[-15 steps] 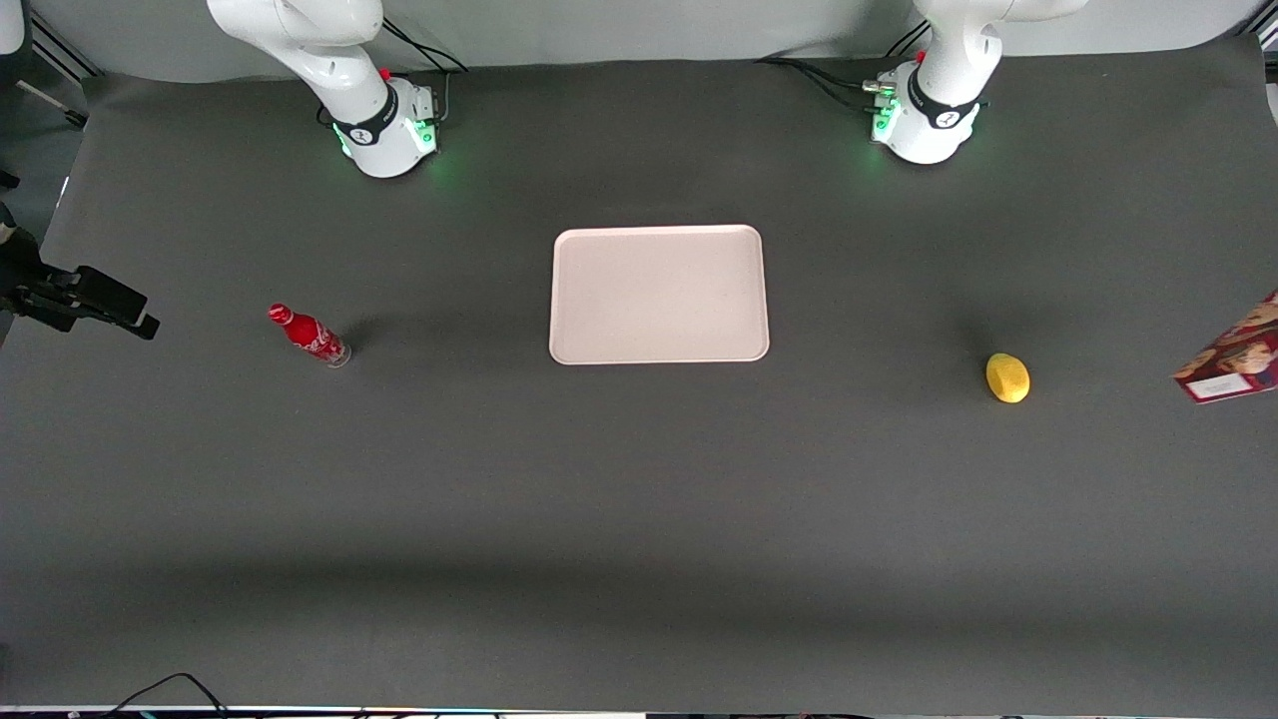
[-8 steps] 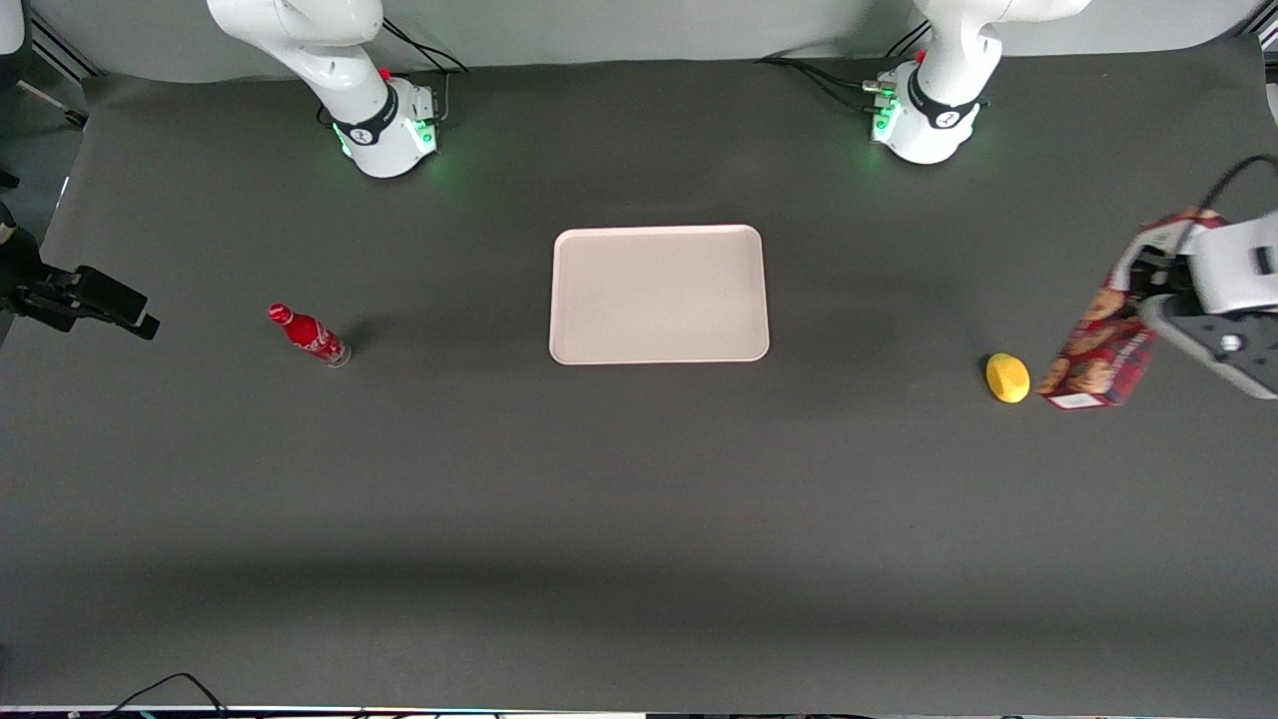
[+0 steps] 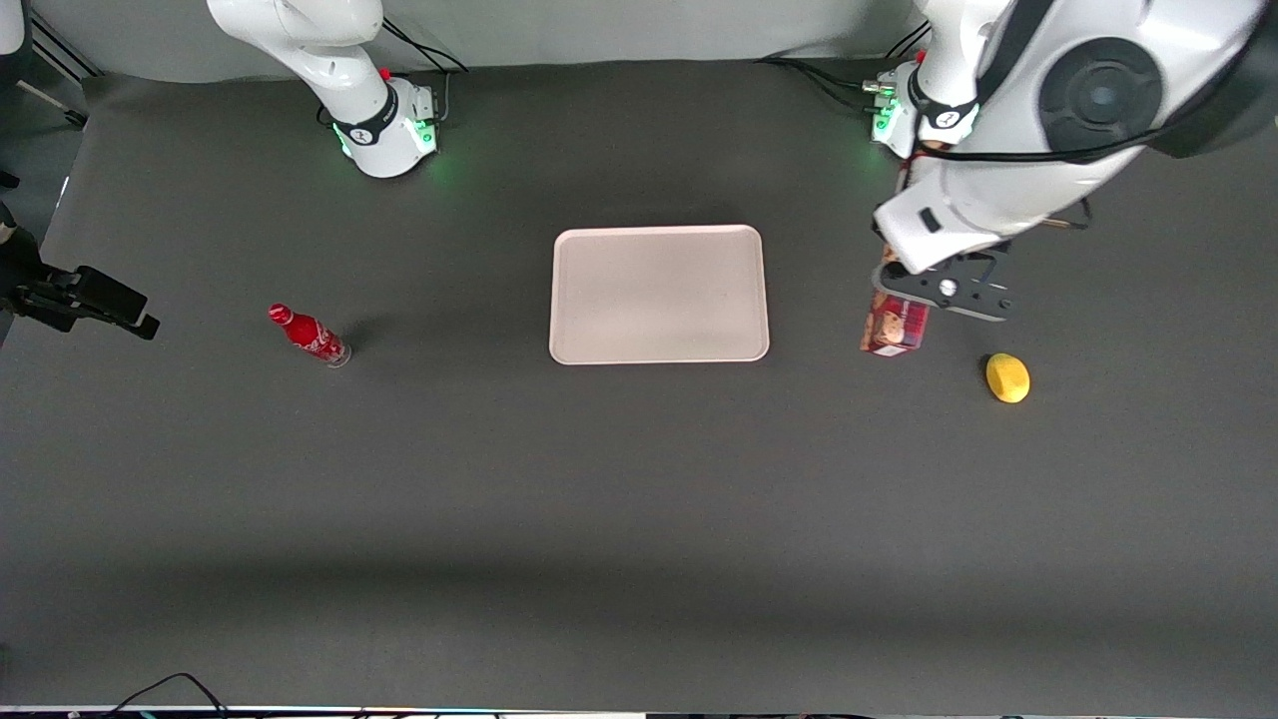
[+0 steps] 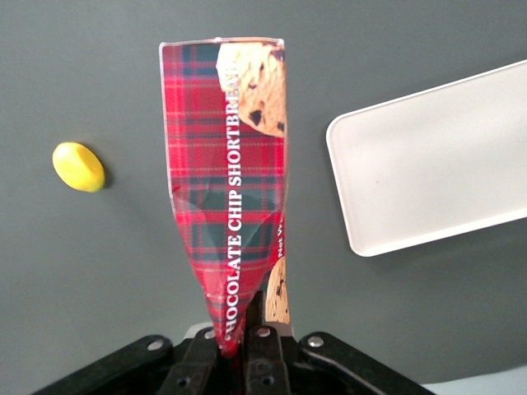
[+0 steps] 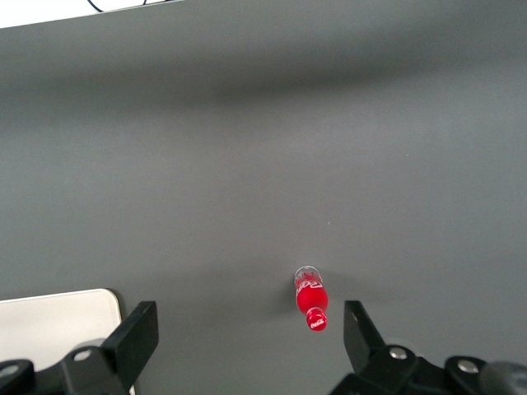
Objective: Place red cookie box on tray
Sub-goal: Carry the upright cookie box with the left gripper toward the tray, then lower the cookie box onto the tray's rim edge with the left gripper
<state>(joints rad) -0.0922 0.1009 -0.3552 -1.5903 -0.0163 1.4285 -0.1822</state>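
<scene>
My left gripper [image 3: 924, 295] is shut on the red cookie box [image 3: 896, 331] and holds it hanging above the table, between the tray [image 3: 659, 293] and a yellow lemon. In the left wrist view the box [image 4: 226, 164] shows red tartan with cookie pictures, squeezed thin between the gripper [image 4: 240, 341] fingers. The pale pinkish-white tray [image 4: 428, 169] lies apart from the box, beside it, with nothing on it.
A yellow lemon [image 3: 1007, 377] lies on the dark table toward the working arm's end, a little nearer the front camera than the box; it also shows in the left wrist view [image 4: 78, 166]. A red bottle [image 3: 308, 335] stands toward the parked arm's end.
My left gripper has carried the cookie box from the table's working-arm end toward the tray, passing over the lemon. The box now hangs more upright.
</scene>
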